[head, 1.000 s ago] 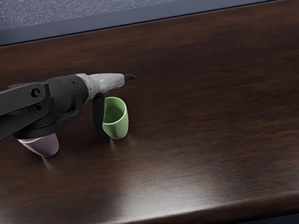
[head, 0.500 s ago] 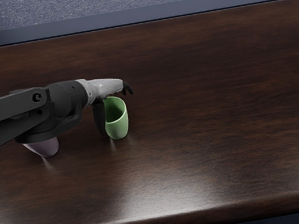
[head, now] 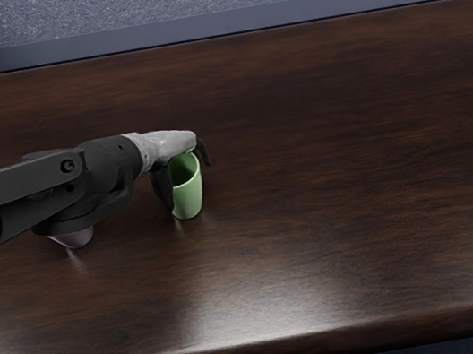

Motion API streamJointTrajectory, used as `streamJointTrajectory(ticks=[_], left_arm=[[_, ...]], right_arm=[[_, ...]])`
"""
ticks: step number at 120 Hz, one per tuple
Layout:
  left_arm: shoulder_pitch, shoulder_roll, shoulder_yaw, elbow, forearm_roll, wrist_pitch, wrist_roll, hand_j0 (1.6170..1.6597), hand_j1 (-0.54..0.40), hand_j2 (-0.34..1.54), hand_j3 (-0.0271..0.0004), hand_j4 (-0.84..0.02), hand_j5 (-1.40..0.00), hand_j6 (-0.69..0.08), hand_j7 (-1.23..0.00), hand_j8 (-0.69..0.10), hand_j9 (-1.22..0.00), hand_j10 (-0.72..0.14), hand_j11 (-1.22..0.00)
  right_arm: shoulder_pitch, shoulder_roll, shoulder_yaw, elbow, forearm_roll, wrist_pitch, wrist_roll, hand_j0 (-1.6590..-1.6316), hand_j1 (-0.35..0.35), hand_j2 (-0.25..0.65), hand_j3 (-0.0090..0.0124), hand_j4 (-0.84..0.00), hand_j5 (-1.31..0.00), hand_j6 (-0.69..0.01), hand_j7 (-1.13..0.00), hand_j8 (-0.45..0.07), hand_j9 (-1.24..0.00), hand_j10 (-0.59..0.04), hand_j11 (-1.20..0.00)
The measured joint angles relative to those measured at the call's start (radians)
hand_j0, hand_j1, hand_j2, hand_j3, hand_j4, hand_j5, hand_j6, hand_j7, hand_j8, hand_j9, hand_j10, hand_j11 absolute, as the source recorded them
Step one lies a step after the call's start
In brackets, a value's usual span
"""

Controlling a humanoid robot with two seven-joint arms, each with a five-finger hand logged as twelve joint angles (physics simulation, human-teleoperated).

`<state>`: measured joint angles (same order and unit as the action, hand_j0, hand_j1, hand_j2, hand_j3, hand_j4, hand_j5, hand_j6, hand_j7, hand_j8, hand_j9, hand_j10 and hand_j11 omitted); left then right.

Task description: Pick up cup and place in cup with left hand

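- Although the left hand is at the green cup, the task looks to be only at its pick-up stage: reaching is done, while lifting, carrying across and nesting are left.
- The green cup stands on the table, below and just beside the hand, with no visible lift.
- Whether the hand has a firm grasp on it or is merely placed around it cannot be told from this view.
- The green cup's mouth points up and its base down; its long axis runs roughly vertical, though a slight lean cannot be ruled out.
- The pinkish cup, probably the one meant to receive it, is apart from it, towards the picture's left. The left arm hides its upper part, so its mouth cannot be seen; the visible part narrows downward.
- Neither cup is inside the other, so the placing is not yet done.
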<state>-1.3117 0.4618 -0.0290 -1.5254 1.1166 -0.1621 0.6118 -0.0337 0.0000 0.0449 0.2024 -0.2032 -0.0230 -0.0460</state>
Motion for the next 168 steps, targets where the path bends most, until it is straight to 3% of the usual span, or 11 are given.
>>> streamJointTrajectory(ticks=[39, 64, 110, 153, 168], left_arm=[[-0.015, 0.003, -0.008, -0.003, -0.010, -0.002, -0.001, 1.6548, -0.107, 0.10, 0.0000, -0.423, -0.58, -0.329, -0.58, -0.279, -0.58, -0.384, -0.58], [-0.055, 0.012, -0.018, -0.007, -0.017, -0.021, -0.001, 1.6540, -0.110, 0.12, 0.0000, -0.426, -0.59, -0.317, -0.59, -0.267, -0.59, -0.372, -0.59], [-0.098, 0.096, -0.181, -0.054, -0.060, -0.195, -0.001, 1.6547, -0.094, 0.09, 0.0000, -0.433, -0.59, -0.348, -0.59, -0.281, -0.59, -0.386, -0.59], [-0.095, 0.366, -0.297, -0.157, -0.187, -0.337, -0.001, 1.6542, -0.087, 0.08, 0.0000, -0.441, -0.59, -0.359, -0.61, -0.289, -0.60, -0.400, -0.60], [-0.095, 0.421, -0.336, -0.173, -0.234, -0.394, -0.001, 1.6540, -0.090, 0.08, 0.0000, -0.445, -0.60, -0.363, -0.61, -0.292, -0.60, -0.403, -0.61]], right_arm=[[0.000, 0.000, 0.001, 0.000, 0.000, 0.000, 0.000, -1.6581, -0.320, -0.005, 0.0000, -0.024, -0.03, -0.024, -0.03, -0.024, -0.03, -0.024, -0.03], [0.003, 0.000, 0.001, 0.000, 0.000, 0.000, 0.000, -1.6581, -0.320, -0.005, 0.0000, -0.024, -0.03, -0.024, -0.03, -0.024, -0.03, -0.024, -0.03], [0.003, 0.000, 0.000, 0.000, 0.000, 0.000, 0.000, -1.6581, -0.320, -0.005, 0.0000, -0.024, -0.03, -0.024, -0.03, -0.024, -0.03, -0.024, -0.03], [0.005, 0.000, 0.003, 0.000, 0.001, 0.000, -0.001, -1.6581, -0.320, -0.005, 0.0000, -0.024, -0.03, -0.024, -0.03, -0.024, -0.03, -0.024, -0.03], [0.006, 0.000, 0.004, 0.000, 0.001, 0.000, -0.001, -1.6581, -0.320, -0.005, 0.0000, -0.024, -0.03, -0.024, -0.03, -0.024, -0.03, -0.024, -0.03]])
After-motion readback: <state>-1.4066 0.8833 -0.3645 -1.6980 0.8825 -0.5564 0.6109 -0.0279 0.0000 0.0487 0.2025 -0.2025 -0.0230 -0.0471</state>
